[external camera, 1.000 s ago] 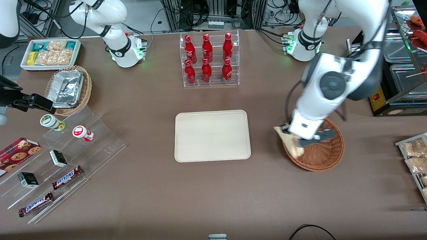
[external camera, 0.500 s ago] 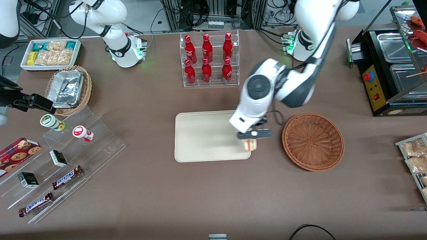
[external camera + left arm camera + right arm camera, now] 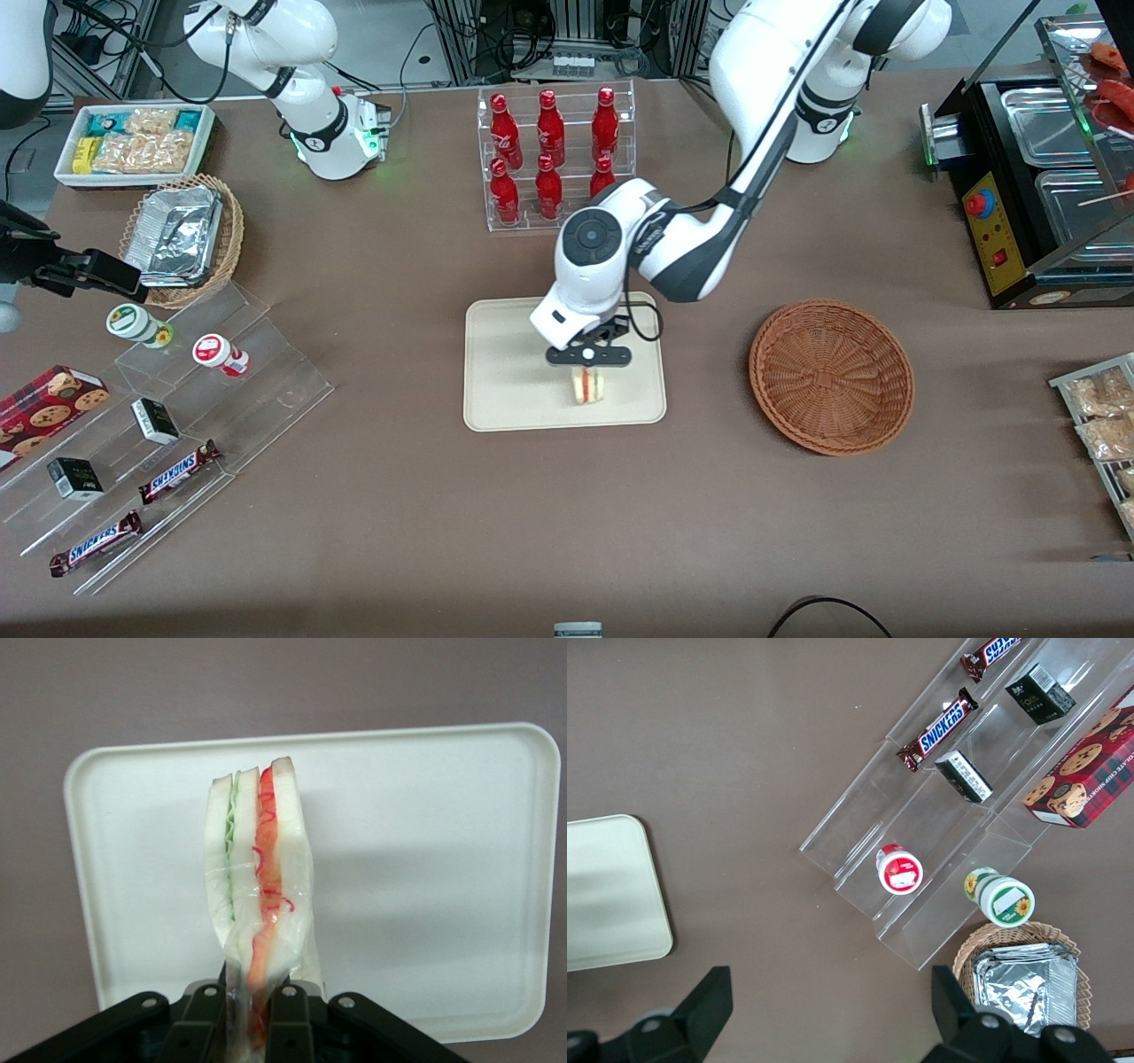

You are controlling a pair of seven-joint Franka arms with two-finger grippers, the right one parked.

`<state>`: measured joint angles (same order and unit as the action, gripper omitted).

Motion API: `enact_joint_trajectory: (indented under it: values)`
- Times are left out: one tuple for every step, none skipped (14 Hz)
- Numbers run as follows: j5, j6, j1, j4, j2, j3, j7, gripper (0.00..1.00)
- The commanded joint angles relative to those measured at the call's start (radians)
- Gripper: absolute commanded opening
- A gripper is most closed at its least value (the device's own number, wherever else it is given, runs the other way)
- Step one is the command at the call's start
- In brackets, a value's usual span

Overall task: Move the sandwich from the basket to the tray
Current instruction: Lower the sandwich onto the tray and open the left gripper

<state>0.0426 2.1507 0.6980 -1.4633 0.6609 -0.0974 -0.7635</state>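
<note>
My left gripper (image 3: 588, 370) is shut on the sandwich (image 3: 587, 385), a wrapped white wedge with red and green filling. It holds it over the cream-beige tray (image 3: 505, 354), above the part of the tray nearer the front camera. In the left wrist view the sandwich (image 3: 259, 877) hangs out from the gripper (image 3: 255, 1014), with the tray (image 3: 425, 859) below it. I cannot tell whether the sandwich touches the tray. The round reddish-brown wicker basket (image 3: 831, 376) stands empty beside the tray, toward the working arm's end.
A clear rack of red bottles (image 3: 555, 158) stands farther from the front camera than the tray. Clear stepped shelves with snack bars and cups (image 3: 168, 425), a tan foil-container basket (image 3: 183, 237) and a white snack box (image 3: 135, 142) lie toward the parked arm's end. A metal food warmer (image 3: 1045, 177) stands toward the working arm's end.
My gripper has carried the sandwich out of the basket, across the table, and over the tray. The basket is now empty.
</note>
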Motion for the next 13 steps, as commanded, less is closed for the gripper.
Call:
enact_joint_trajectory:
  values:
    - [0.022, 0.034, 0.044, 0.041, 0.049, 0.016, -0.027, 0.0]
    - [0.022, 0.034, 0.044, 0.046, 0.06, 0.016, -0.027, 0.0]
    - [0.023, 0.034, 0.046, 0.055, 0.074, 0.016, -0.027, 0.0]
    - [0.036, 0.034, 0.046, 0.063, 0.086, 0.016, -0.027, 0.0]
    - [0.046, 0.035, 0.055, 0.064, 0.095, 0.016, -0.034, 0.0]
    - [0.049, 0.035, 0.058, 0.066, 0.101, 0.016, -0.04, 0.0]
    - [0.049, 0.041, 0.058, 0.066, 0.109, 0.016, -0.04, 0.0]
    - [0.049, 0.055, 0.06, 0.066, 0.114, 0.016, -0.04, 0.0]
    - [0.049, 0.066, 0.06, 0.066, 0.118, 0.016, -0.04, 0.0]
    - [0.049, 0.067, 0.067, 0.066, 0.121, 0.016, -0.039, 0.0]
    - [0.051, 0.067, 0.078, 0.064, 0.124, 0.016, -0.04, 0.33]
    - [0.052, 0.067, 0.08, 0.063, 0.126, 0.016, -0.037, 0.87]
    - [0.054, 0.067, 0.08, 0.063, 0.124, 0.016, -0.033, 1.0]
